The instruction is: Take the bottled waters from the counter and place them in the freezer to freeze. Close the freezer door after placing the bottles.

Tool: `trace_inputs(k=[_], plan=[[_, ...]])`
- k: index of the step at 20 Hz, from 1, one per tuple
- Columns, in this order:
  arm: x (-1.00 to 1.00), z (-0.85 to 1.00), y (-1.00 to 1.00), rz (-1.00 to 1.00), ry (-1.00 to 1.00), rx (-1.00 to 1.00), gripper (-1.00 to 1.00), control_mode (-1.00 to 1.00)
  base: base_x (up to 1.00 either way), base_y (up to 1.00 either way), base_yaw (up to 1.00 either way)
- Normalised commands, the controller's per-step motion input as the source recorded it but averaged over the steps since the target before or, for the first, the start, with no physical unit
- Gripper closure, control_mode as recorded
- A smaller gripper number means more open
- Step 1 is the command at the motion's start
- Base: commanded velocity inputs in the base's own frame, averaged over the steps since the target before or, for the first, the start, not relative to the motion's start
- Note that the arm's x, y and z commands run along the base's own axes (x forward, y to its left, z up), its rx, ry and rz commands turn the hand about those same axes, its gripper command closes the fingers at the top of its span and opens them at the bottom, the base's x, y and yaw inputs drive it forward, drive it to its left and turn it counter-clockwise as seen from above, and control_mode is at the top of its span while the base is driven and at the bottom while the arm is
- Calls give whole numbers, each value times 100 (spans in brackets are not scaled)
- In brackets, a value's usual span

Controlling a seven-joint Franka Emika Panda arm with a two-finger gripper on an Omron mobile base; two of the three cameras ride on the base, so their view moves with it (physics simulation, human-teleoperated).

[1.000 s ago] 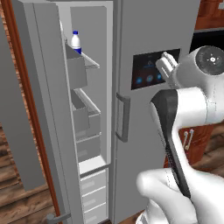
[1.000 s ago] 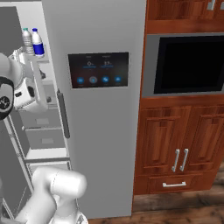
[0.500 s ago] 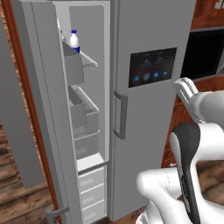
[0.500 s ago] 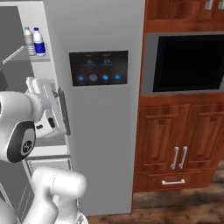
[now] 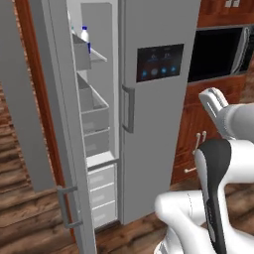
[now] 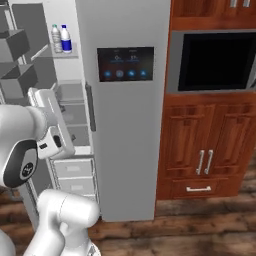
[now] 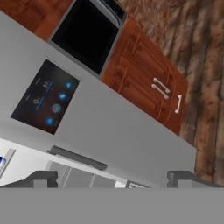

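- Claw (image 7: 112, 179) tips are seen spread and empty in the hand view, aimed at the fridge front.
- Left base view: the freezer door (image 5: 54, 124) stands open; closing is judged the step in hand.
- Right base view: two bottled waters (image 6: 60, 38) stand on an upper shelf of the freezer (image 6: 67, 125); next, the door's outer face must be reached and pushed.

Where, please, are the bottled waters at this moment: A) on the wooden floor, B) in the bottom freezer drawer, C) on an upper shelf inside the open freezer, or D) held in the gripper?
C: both bottled waters stand side by side on a high shelf of the open freezer.
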Motion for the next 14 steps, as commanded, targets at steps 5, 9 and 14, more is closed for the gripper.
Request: trace_inputs(k=[5, 9, 14], plan=[[0, 0, 0, 0, 0, 0, -100, 100, -34, 36, 30], [0, 0, 0, 0, 0, 0, -100, 100, -8, 29, 28], [0, 0, 0, 0, 0, 0, -100, 100, -5, 25, 26]])
